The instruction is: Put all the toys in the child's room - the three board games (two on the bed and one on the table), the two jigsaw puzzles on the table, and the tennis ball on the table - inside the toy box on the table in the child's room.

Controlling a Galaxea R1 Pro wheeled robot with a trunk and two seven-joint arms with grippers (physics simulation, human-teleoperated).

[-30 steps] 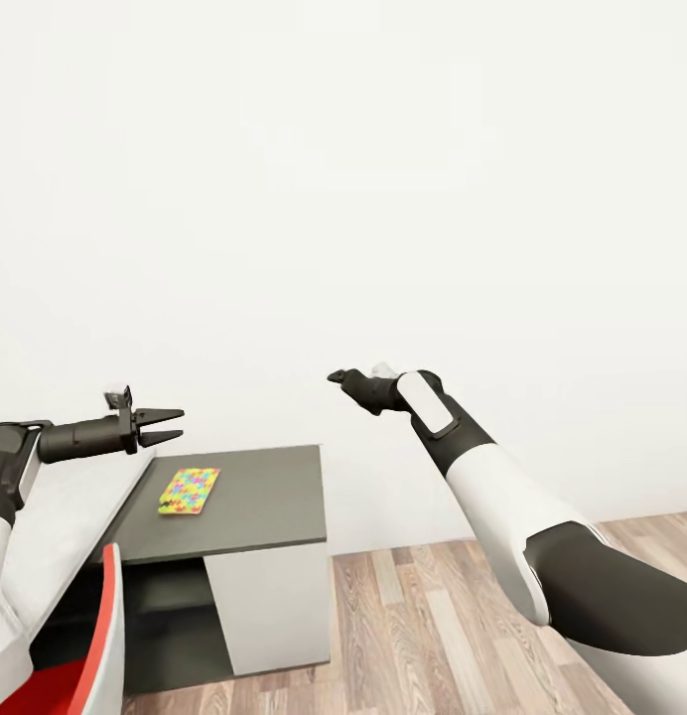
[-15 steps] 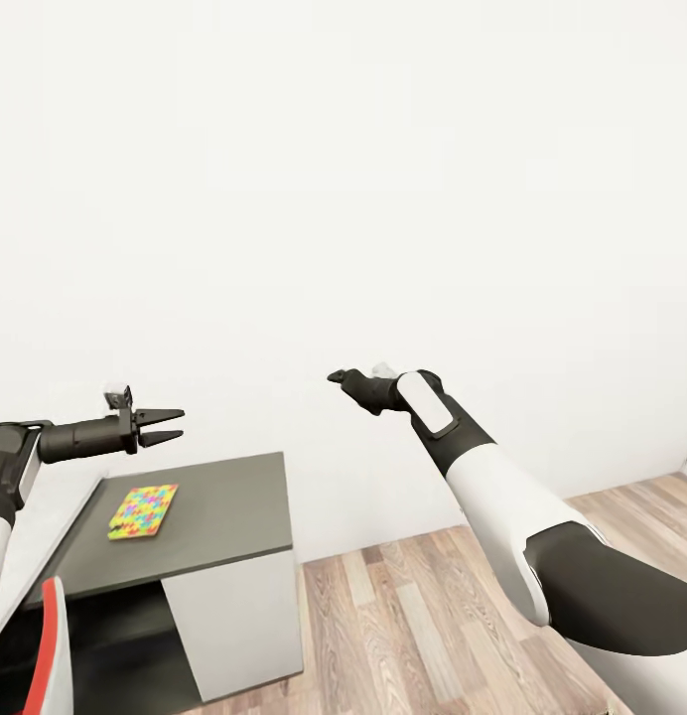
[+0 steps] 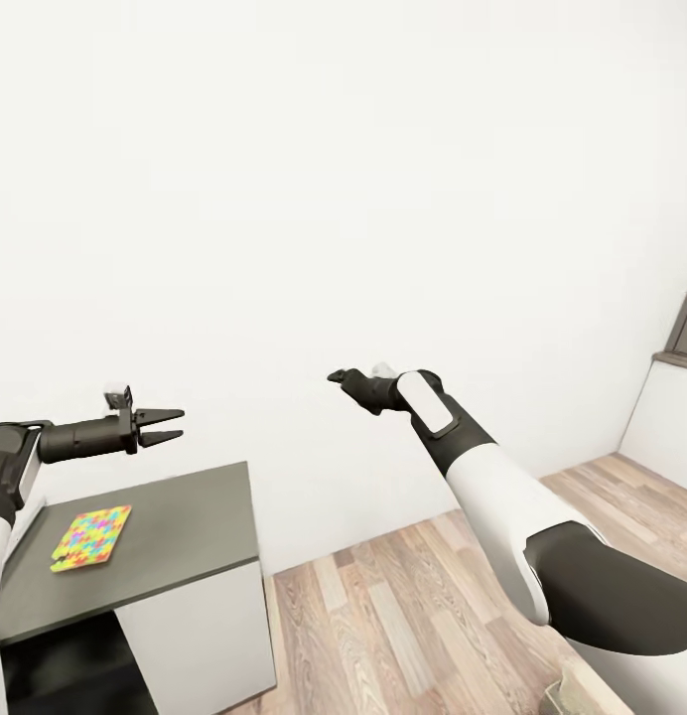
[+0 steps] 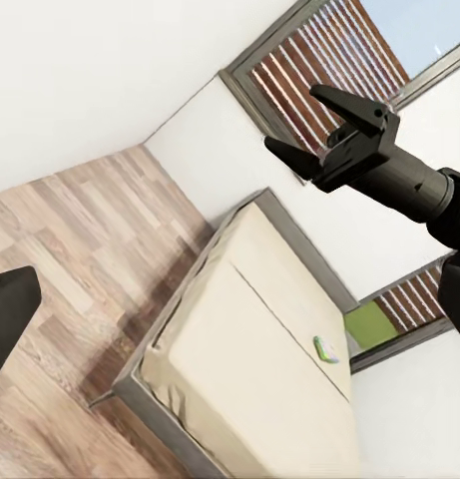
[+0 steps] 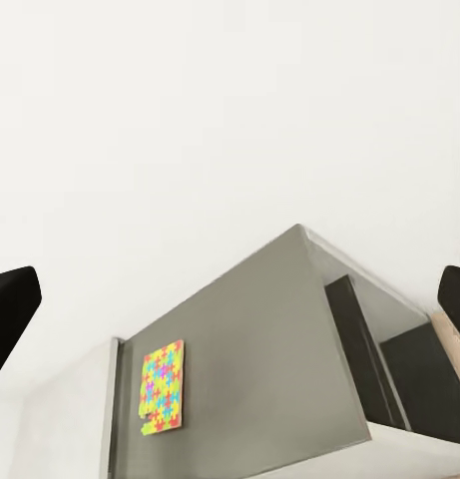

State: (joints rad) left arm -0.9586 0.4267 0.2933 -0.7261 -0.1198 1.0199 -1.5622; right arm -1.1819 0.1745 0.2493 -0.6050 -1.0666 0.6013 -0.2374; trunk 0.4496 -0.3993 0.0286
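A colourful jigsaw puzzle point(image 3: 90, 537) lies flat on the dark grey table point(image 3: 175, 536) at the lower left of the head view; it also shows as the puzzle point(image 5: 162, 387) on the table top point(image 5: 259, 349) in the right wrist view. My left gripper point(image 3: 163, 425) hangs open and empty in the air above the table. My right gripper point(image 3: 336, 377) is raised mid-air, its fingers point(image 4: 339, 105) spread and holding nothing. A small flat green and white thing point(image 4: 324, 347) lies on the bed point(image 4: 259, 349); I cannot tell what it is.
A white wall fills the background, with wooden floor point(image 3: 403, 606) to the right of the table. The table has an open shelf point(image 3: 66, 655) underneath. A window with a dark frame is at the far right, above a white wall. Slatted windows point(image 4: 319, 55) are behind the bed.
The whole view has swung to the right, so the table and puzzle sit further left in the picture and the red and white things at the lower left are almost out of view. Both arms hold their pose.
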